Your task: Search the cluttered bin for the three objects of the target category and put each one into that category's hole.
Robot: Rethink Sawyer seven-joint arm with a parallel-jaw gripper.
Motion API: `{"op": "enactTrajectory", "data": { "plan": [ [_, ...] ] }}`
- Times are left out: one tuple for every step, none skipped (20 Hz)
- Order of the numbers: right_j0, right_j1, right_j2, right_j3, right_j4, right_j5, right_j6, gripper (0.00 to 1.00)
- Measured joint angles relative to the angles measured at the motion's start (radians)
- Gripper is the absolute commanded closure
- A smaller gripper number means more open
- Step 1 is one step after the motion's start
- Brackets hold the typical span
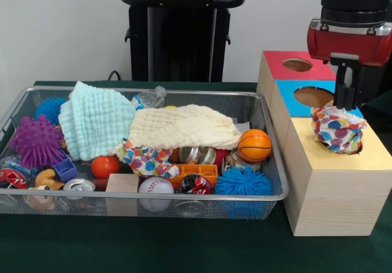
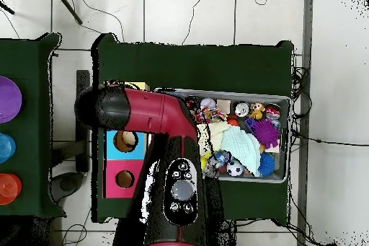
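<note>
- The wire-mesh bin (image 1: 269, 194) sits nearest; its front row holds a baseball (image 1: 155, 187), a wooden block (image 1: 122, 183) and a blue spiky ball (image 1: 243, 181); 1 dotted cloth (image 1: 144, 158) lies mid-bin, partly under the cream towel (image 1: 184, 127); the mint towel (image 1: 95, 120) and a purple spiky ball (image 1: 35, 141) lie to the left in the front view.
- Beside the bin stand 3 boxes: yellow top (image 1: 373, 153), then blue (image 1: 312, 97), then red (image 1: 297, 65).
- My claw (image 1: 347, 104) hangs over the yellow box, closed onto another dotted cloth (image 1: 337, 129), which rests bunched at the yellow hole (image 1: 359, 145), covering most of it.
</note>
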Motion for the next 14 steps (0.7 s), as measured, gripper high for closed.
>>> {"op": "enactTrajectory", "data": {
  "plan": [
    [0.001, 0.0, 0.0, 0.0, 0.0, -0.004, 0.0, 1.0],
    [0.001, 0.0, 0.0, 0.001, -0.001, -0.01, 0.0, 1.0],
    [0.002, 0.0, 0.0, 0.001, -0.001, -0.017, 0.0, 1.0],
    [0.003, 0.0, 0.0, 0.002, -0.001, -0.021, 0.0, 1.0],
    [0.003, 0.0, 0.0, 0.003, -0.002, -0.025, 0.0, 1.0],
    [0.003, 0.0, 0.0, 0.004, -0.003, -0.033, 0.0, 1.0],
    [0.004, 0.0, 0.0, 0.006, -0.004, -0.043, 0.0, 1.0],
    [0.004, 0.0, 0.0, 0.006, -0.004, -0.048, 0.0, 1.0],
    [0.005, 0.0, 0.0, 0.008, -0.005, -0.059, 0.0, 1.0],
    [0.006, 0.001, 0.0, 0.009, -0.005, -0.067, 0.0, 1.0],
    [0.007, 0.001, 0.0, 0.012, -0.007, -0.086, 0.0, 1.0],
    [0.007, 0.002, 0.0, 0.013, -0.007, -0.091, 0.0, 1.0],
    [0.008, 0.002, 0.0, 0.018, -0.008, -0.101, 0.0, 1.0],
    [0.008, 0.002, 0.0, 0.022, -0.009, -0.11, 0.0, 1.0]
  ]
}}
